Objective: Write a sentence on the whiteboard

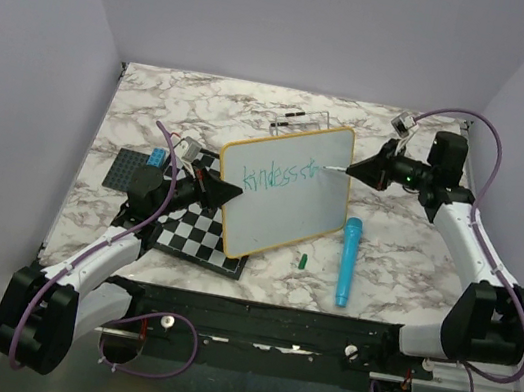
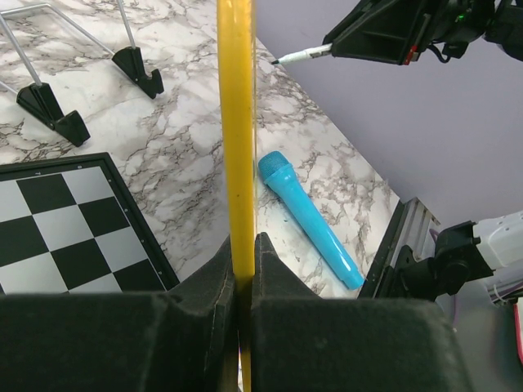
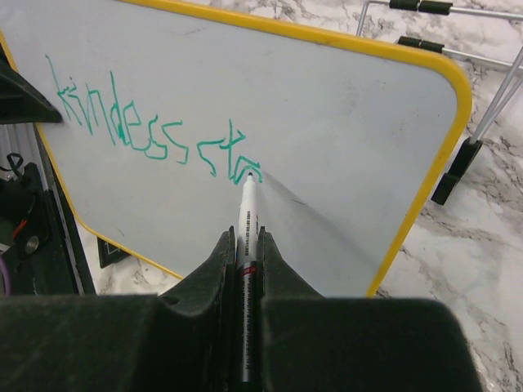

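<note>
The whiteboard (image 1: 287,200) with its yellow frame (image 2: 237,147) stands tilted up on edge in the middle of the table. My left gripper (image 1: 225,191) is shut on its left edge, and the frame runs straight up between the fingers (image 2: 216,273). My right gripper (image 1: 369,166) is shut on a white marker (image 3: 248,216) whose tip touches the board (image 3: 343,122). The sentence (image 3: 155,135) in green reads "kindess sta" in one line, and the marker tip rests at its last letter. The green lettering (image 1: 281,173) also shows from above.
A blue microphone (image 1: 346,261) lies right of the board, with a small green cap (image 1: 302,260) near it. A checkered board (image 1: 196,235) lies under the left gripper, and a dark baseplate (image 1: 133,169) lies further left. A wire stand (image 1: 301,120) sits behind.
</note>
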Controlling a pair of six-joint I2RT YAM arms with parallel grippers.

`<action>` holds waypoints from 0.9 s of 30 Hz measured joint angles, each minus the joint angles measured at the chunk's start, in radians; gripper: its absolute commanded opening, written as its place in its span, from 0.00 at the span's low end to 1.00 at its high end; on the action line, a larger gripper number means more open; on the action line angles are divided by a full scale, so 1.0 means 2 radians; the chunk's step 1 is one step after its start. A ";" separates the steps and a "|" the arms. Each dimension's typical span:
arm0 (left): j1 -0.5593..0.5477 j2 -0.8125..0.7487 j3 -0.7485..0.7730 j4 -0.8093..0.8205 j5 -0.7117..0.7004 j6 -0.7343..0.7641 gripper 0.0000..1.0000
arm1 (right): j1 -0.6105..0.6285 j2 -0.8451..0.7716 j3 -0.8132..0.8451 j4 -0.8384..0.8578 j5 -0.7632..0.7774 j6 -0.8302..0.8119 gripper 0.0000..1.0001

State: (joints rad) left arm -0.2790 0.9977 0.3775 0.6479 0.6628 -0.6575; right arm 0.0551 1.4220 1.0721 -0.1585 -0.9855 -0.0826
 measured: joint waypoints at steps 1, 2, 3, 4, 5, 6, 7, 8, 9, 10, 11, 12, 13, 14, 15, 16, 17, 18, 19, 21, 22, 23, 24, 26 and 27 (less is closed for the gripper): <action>0.000 0.000 0.000 0.000 0.000 0.000 0.00 | -0.001 -0.006 0.000 0.000 0.000 0.000 0.01; 0.000 0.000 0.000 0.000 0.000 0.000 0.00 | -0.002 -0.010 0.000 0.002 0.000 0.001 0.01; 0.000 0.000 0.000 0.000 0.000 0.000 0.00 | -0.002 -0.013 0.001 0.003 0.000 0.002 0.00; 0.000 0.000 0.000 0.000 0.000 0.000 0.00 | -0.002 -0.013 0.002 0.005 0.000 0.002 0.00; 0.000 0.000 0.000 0.000 0.000 0.000 0.00 | -0.002 -0.013 0.003 0.007 0.000 0.002 0.01; 0.000 0.000 0.000 0.000 0.000 0.000 0.00 | -0.002 -0.011 0.003 0.008 0.000 0.003 0.01; 0.000 0.000 0.000 0.000 0.000 0.000 0.00 | -0.002 -0.009 0.003 0.010 0.000 0.004 0.01; 0.000 0.000 0.000 0.000 0.000 0.000 0.00 | -0.002 -0.006 0.003 0.011 0.000 0.006 0.01; 0.000 0.000 0.000 0.000 0.000 0.000 0.00 | -0.002 -0.003 0.004 0.013 0.000 0.007 0.01; 0.000 0.000 0.000 0.000 0.000 0.000 0.00 | -0.002 0.001 0.004 0.014 0.000 0.008 0.01; 0.000 0.000 0.000 0.000 0.000 0.000 0.00 | -0.002 0.005 0.004 0.016 0.000 0.010 0.01; 0.000 0.000 0.000 0.000 0.000 0.000 0.00 | -0.002 0.008 0.005 0.016 0.000 0.011 0.01; 0.000 0.000 0.000 0.000 0.000 0.000 0.00 | -0.002 0.012 0.006 0.016 0.000 0.012 0.01; 0.000 0.000 0.000 0.000 0.000 0.000 0.00 | -0.002 0.015 0.008 0.017 0.000 0.014 0.01; 0.000 0.000 0.000 0.000 0.000 0.000 0.00 | -0.002 0.018 0.010 0.019 0.000 0.015 0.01; 0.000 0.000 0.000 0.000 0.000 0.000 0.00 | -0.002 0.020 0.010 0.019 0.000 0.015 0.01; 0.000 0.000 0.000 0.000 0.000 0.000 0.00 | -0.002 0.022 0.011 0.021 0.000 0.017 0.01; 0.000 0.000 0.000 0.000 0.000 0.000 0.00 | -0.002 0.024 0.011 0.023 0.000 0.019 0.01; 0.000 0.000 0.000 0.000 0.000 0.000 0.00 | -0.002 0.025 0.011 0.023 0.000 0.019 0.01; 0.000 0.000 0.000 0.000 0.000 0.000 0.00 | -0.002 0.028 0.011 0.026 0.000 0.021 0.01; 0.000 0.000 0.000 0.000 0.000 0.000 0.00 | -0.002 0.029 0.011 0.027 0.000 0.021 0.01; 0.000 0.000 0.000 0.000 0.000 0.000 0.00 | -0.002 0.030 0.011 0.027 0.000 0.023 0.01; 0.000 0.000 0.000 0.000 0.000 0.000 0.00 | -0.002 0.030 0.011 0.027 0.000 0.023 0.01; 0.000 0.000 0.000 0.000 0.000 0.000 0.00 | -0.002 0.031 0.011 0.027 0.000 0.024 0.01; 0.000 0.000 0.000 0.000 0.000 0.000 0.00 | -0.002 0.032 0.011 0.027 0.000 0.024 0.01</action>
State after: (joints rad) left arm -0.2790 0.9977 0.3775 0.6483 0.6628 -0.6582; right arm 0.0521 1.4857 1.0950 -0.1036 -0.9852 -0.0338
